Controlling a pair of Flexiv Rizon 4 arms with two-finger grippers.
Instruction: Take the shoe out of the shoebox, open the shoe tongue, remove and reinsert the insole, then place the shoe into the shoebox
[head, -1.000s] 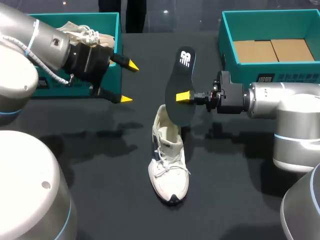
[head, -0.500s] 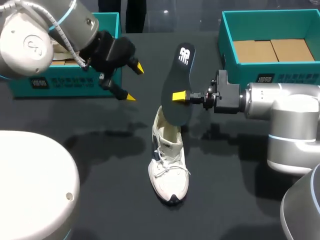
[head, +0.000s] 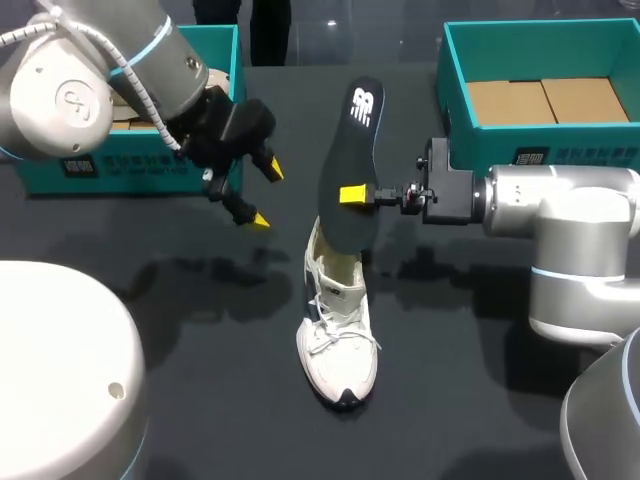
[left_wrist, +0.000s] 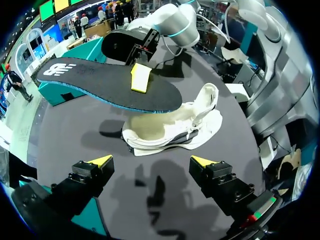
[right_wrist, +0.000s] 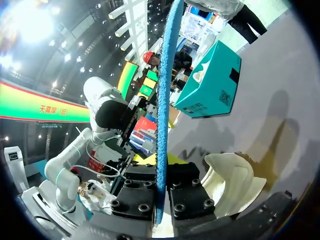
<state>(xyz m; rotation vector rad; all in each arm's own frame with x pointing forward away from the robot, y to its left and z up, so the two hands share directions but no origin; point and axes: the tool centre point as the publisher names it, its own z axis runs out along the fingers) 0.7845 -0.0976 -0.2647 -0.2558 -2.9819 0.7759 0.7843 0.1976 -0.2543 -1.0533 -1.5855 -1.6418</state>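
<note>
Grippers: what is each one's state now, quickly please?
Left gripper: open, holding nothing.
Right gripper: shut on the insole.

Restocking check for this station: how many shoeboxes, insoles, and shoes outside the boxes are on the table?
Teal shoeboxes: 2
White shoe outside the boxes: 1
Insole: 1
Total: 4

The premises are presenting as a robotics laboratory, at a test station. Two grey jointed robot arms, the left arm (head: 110, 70) and the right arm (head: 570, 220), are hanging over a table (head: 200, 330) that is wearing a plain black cover. Two teal boxes, the left shoebox (head: 150, 172) and the right shoebox (head: 560, 135), are sitting at its far corners.
</note>
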